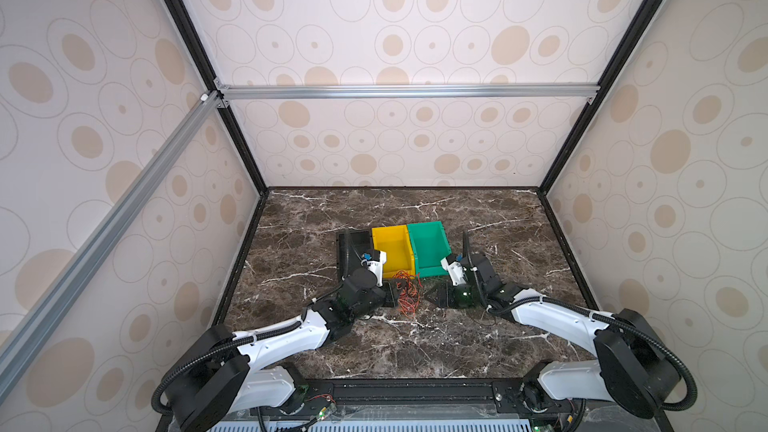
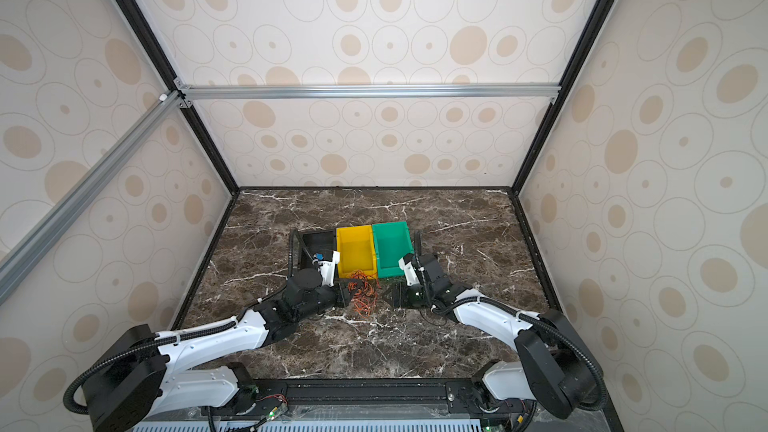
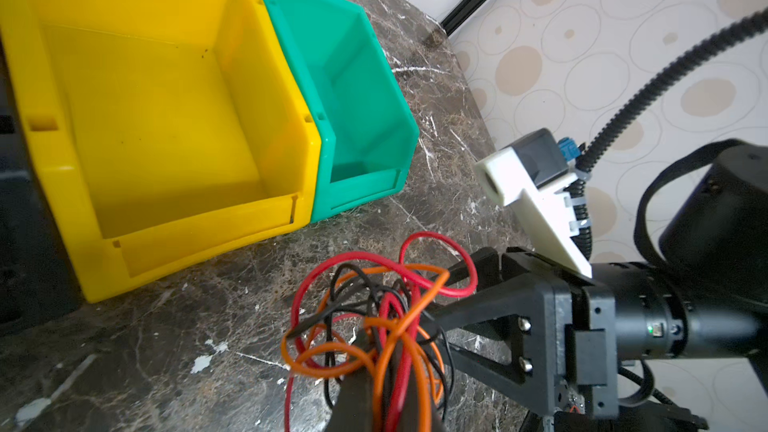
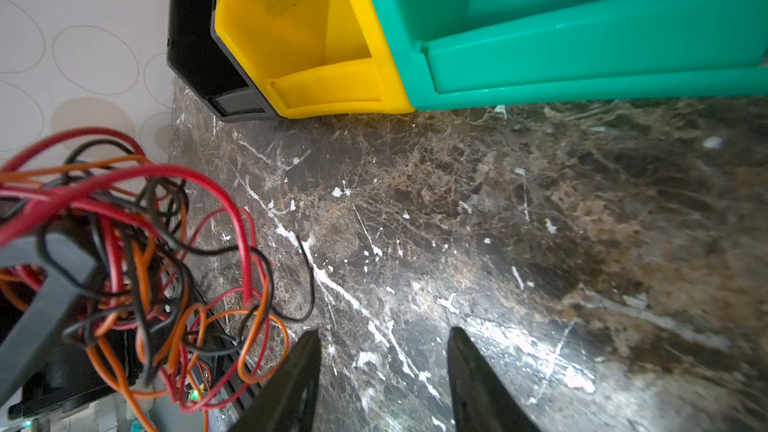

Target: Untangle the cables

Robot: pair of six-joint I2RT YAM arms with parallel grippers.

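Note:
The cables [image 1: 408,293] [image 2: 364,295] are thin orange, red and black wires in one tangled bunch held up above the marble, just in front of the yellow bin. My left gripper [image 3: 386,371] [image 1: 391,295] is shut on the cables; orange and red strands [image 3: 399,326] run between its fingers. In the right wrist view the tangle [image 4: 141,243] drapes over the left gripper's finger [image 4: 45,284]. My right gripper [image 4: 384,338] [image 1: 430,295] stands open at the right side of the bunch, with only bare marble between its fingers; one orange loop lies by a fingertip [image 4: 309,347].
Three bins stand side by side behind the cables: black [image 1: 353,238], yellow [image 1: 392,249] and green [image 1: 428,245], the yellow [image 3: 166,118] and green [image 3: 357,89] both empty. Dark marble tabletop [image 1: 415,347] is walled on three sides.

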